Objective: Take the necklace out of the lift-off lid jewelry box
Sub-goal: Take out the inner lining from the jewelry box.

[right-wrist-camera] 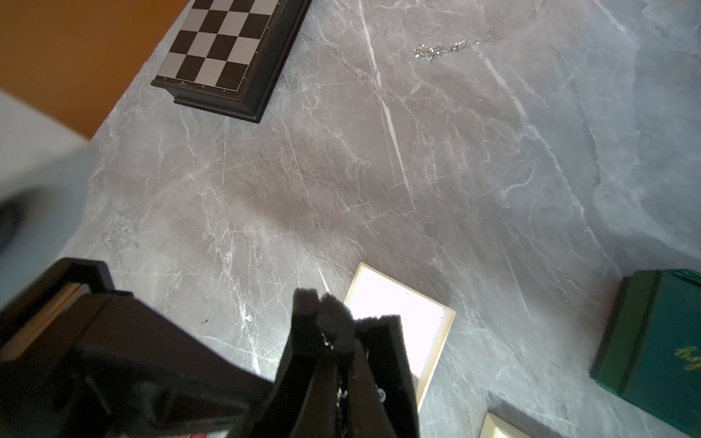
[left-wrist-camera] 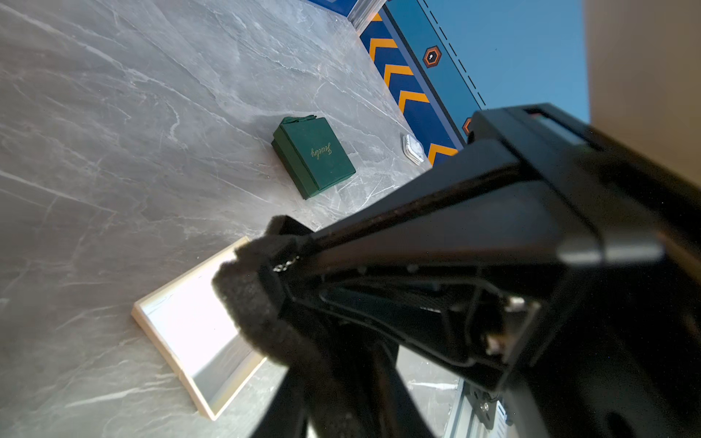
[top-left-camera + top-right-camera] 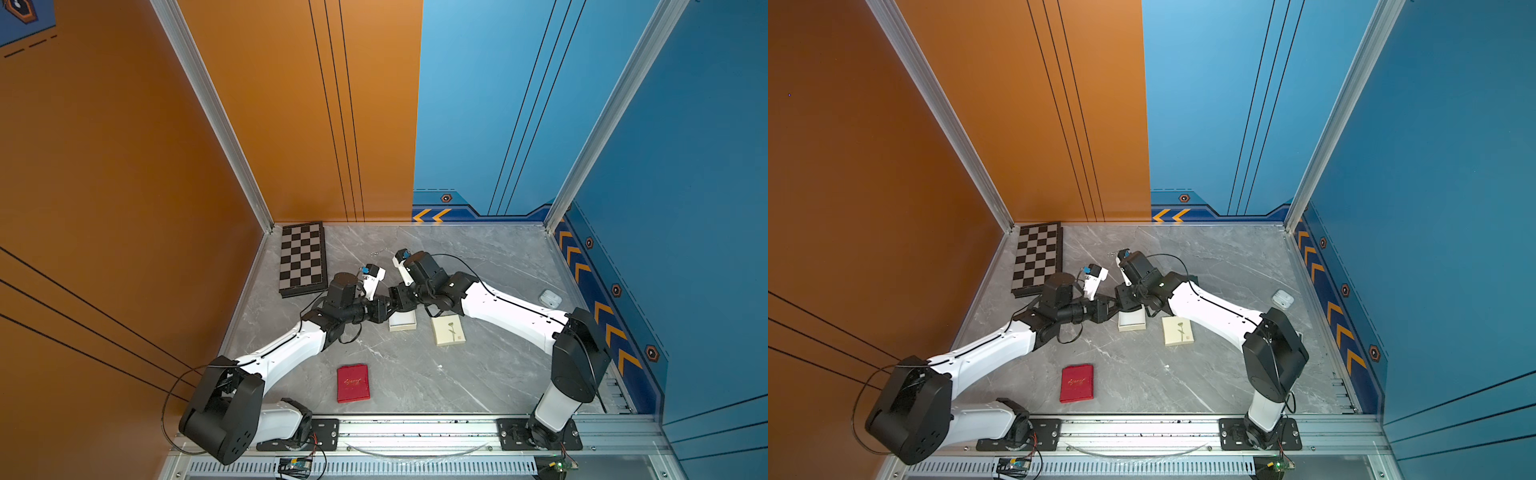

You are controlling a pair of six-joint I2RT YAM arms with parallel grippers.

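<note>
Surface [image 3: 478,374]: grey marble-look, smooth, faint sheen.
Chessboard [image 3: 302,259], far left corner: black moulded frame, satin; squares matt.
Green box [image 2: 315,155]: velvety cloth look, gold script.
Red box [image 3: 353,382], near front edge: matt, gold lettering.
Jewelry box base [image 2: 182,326], lid [image 3: 447,329]: cream card, matt.
Necklace [image 2: 282,265]: bright silvery metal links.
Left gripper [image 2: 271,261] pads [image 2: 242,299]: black, fuzzy, foam-like.
Loose chain [image 1: 455,46]: shiny metal.

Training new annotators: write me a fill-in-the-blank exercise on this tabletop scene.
The chessboard lies by the ___ wall. The lid beside the open box bears a ___. The closed box nearest the front rail is ___.
Missing: orange; flower; red.
</note>
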